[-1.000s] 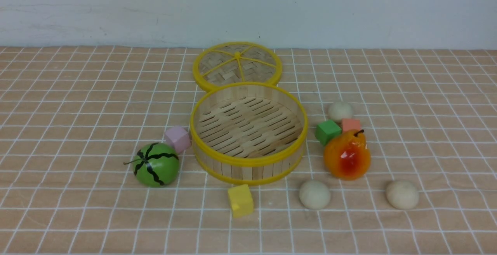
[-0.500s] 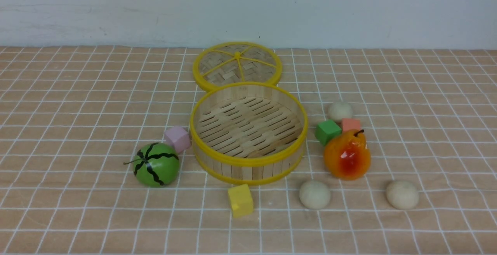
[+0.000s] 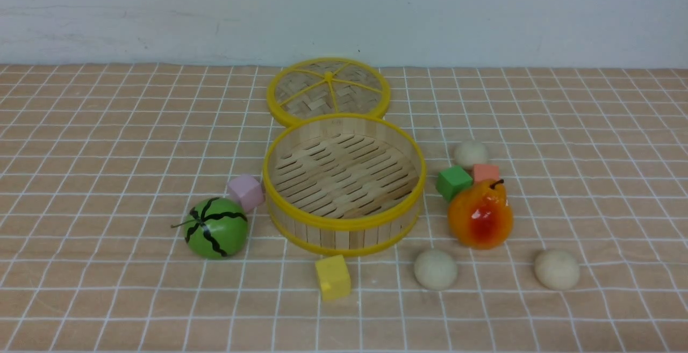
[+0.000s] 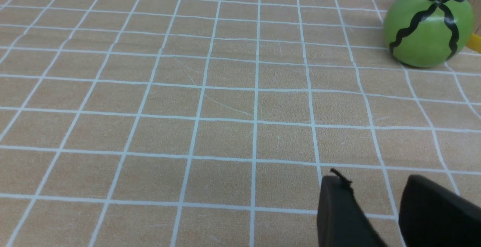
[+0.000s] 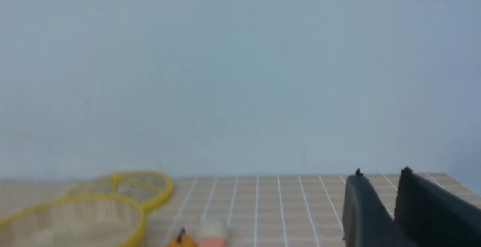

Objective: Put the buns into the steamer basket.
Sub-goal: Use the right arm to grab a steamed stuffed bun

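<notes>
The steamer basket point(image 3: 344, 224) stands mid-table, open, with nothing on its slatted floor. Three off-white buns lie on the cloth to its right: one far point(image 3: 471, 154), one near the basket's front point(image 3: 435, 269), one at the near right point(image 3: 557, 269). Neither gripper shows in the front view. My left gripper point(image 4: 372, 181) hangs low over bare cloth, jaws partly open and holding nothing, with no bun in that view. My right gripper point(image 5: 382, 172) is also partly open and holds nothing; it looks toward the wall, with the basket point(image 5: 75, 199) blurred off to one side.
The flat woven lid point(image 3: 328, 89) lies behind the basket. A green watermelon ball point(image 3: 216, 228) and a lilac cube point(image 3: 245, 192) sit to the basket's left, a yellow cube point(image 3: 333, 278) in front. An orange pear point(image 3: 480, 214), a green cube point(image 3: 453, 182) and a salmon cube point(image 3: 486, 173) crowd the buns.
</notes>
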Available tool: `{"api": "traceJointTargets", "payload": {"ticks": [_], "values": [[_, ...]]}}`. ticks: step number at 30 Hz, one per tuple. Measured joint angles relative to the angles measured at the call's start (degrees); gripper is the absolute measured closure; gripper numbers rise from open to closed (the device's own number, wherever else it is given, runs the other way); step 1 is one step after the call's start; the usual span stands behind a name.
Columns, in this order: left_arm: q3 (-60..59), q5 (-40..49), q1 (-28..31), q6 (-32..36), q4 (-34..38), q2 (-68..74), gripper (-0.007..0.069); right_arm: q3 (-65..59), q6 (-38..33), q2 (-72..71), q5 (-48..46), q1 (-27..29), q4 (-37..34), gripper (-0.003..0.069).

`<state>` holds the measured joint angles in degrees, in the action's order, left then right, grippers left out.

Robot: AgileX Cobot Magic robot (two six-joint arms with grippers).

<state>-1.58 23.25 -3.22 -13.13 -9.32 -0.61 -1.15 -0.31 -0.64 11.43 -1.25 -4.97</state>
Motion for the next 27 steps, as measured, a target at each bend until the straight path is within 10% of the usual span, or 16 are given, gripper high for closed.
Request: {"api": "traceJointTargets", "payload": {"ticks": [17,27], "values": [[0.0,0.0,0.0,0.0,0.0,0.0,0.0386,36.8,1.4,28.7,-40.4,0.0,-0.1,0.0482],[0.0,0.0,0.0,0.0,0.0,0.0,0.0386,35.7,1.0,47.5,-40.6,0.0,-2.4,0.0471]]}}
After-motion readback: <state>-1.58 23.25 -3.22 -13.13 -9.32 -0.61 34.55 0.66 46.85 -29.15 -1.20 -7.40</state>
